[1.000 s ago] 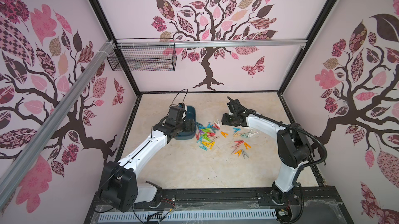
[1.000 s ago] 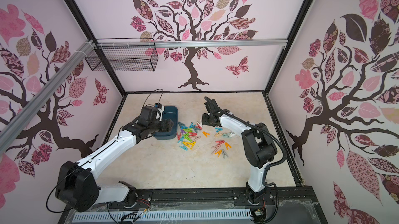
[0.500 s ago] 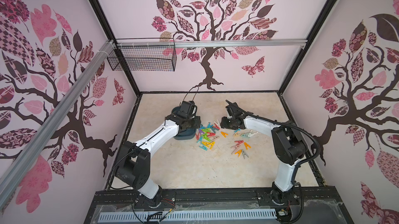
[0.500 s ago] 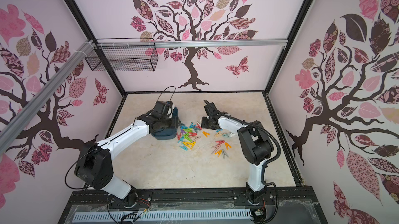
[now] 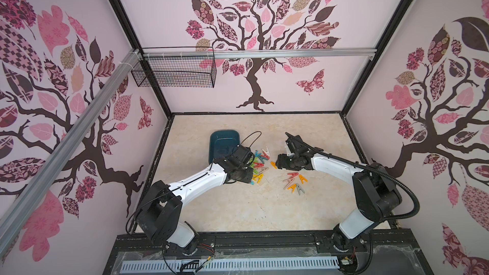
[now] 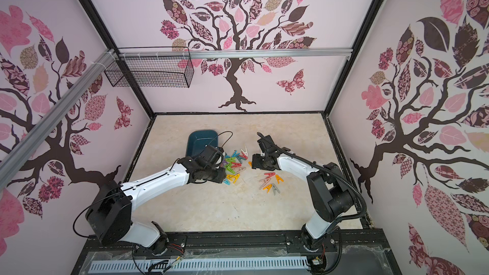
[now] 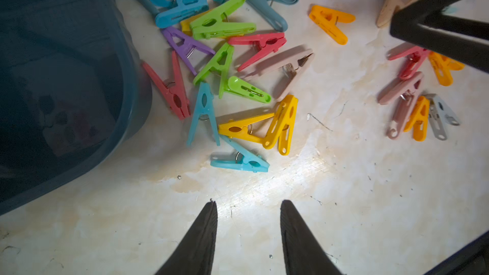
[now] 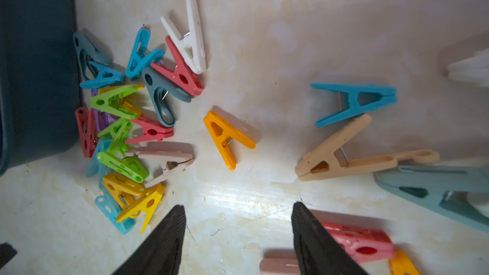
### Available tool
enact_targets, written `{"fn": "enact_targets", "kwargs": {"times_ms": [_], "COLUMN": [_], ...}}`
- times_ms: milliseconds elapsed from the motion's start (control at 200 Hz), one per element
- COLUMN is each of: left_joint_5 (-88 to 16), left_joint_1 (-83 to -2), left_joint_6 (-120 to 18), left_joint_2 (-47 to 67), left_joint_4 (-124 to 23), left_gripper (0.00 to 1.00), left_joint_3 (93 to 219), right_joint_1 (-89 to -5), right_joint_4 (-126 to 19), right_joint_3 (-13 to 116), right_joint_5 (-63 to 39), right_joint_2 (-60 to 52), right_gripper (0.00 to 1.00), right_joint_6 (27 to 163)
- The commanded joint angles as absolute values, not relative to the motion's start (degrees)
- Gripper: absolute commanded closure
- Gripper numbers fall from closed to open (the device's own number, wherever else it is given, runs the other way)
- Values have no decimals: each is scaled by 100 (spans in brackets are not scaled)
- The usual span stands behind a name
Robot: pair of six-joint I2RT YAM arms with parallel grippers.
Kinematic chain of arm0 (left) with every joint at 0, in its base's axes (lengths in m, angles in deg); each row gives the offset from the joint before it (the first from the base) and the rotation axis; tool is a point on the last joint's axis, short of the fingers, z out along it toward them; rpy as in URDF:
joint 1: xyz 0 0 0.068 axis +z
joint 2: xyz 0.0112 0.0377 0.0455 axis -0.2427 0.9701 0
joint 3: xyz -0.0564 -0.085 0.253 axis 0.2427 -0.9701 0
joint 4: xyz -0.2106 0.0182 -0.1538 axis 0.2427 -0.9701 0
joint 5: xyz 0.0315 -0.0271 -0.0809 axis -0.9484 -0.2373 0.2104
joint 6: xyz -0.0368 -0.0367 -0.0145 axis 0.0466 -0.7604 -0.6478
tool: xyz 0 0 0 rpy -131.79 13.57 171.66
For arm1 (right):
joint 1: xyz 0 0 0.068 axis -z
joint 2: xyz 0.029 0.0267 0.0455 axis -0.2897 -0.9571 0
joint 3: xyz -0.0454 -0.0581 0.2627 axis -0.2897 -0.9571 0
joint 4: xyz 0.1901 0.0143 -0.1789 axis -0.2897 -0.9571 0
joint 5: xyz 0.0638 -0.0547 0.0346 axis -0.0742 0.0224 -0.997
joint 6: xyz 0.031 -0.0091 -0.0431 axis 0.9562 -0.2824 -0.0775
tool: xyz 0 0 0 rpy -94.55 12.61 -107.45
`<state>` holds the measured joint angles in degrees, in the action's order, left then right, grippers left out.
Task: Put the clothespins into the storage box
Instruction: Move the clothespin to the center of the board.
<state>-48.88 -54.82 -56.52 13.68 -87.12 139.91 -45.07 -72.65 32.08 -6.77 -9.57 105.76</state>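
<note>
Fingers (image 7: pixel 201 236) of left gripper (image 7: pixel 248 203) stood apart, empty, over bare tabletop (image 7: pixel 344 207), short of clothespins (image 7: pixel 225 75). Right gripper (image 8: pixel 238 206) likewise parted and empty, orange clothespin (image 8: pixel 227 138) just ahead. Pile lay just beside storage box (image 5: pixel 224 141); none visible inside. Step judged: reaching for pick. Next: straddle one clothespin, close, carry over rim. Wrist views showed finger gaps; top views hid them.

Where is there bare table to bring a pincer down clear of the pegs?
Bare: the whole near third of the table; the back strip beyond the storage box; a narrow gap between the big pile and the smaller cluster. Crowded: against the box's side.
</note>
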Motion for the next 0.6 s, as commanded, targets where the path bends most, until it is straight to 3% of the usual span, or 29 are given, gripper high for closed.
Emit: {"fn": "enact_targets", "kwargs": {"times_ms": [0,595], "left_joint_5": [-5066,-5131], "left_joint_1": [-5459,-5346], "left_joint_6": [-5788,-5771], "left_joint_2": [1607,2635], "left_joint_4": [-8435,-7963], "left_gripper": [57,67], "left_joint_3": [13801,14182], "right_joint_1": [-4631,-4672], "right_joint_4": [-7418,-7424], "right_joint_3": [3101,2712], "right_joint_5": [-810,-744], "right_joint_2": [-678,-404], "right_gripper": [29,27], "right_joint_6": [10569,10542]}}
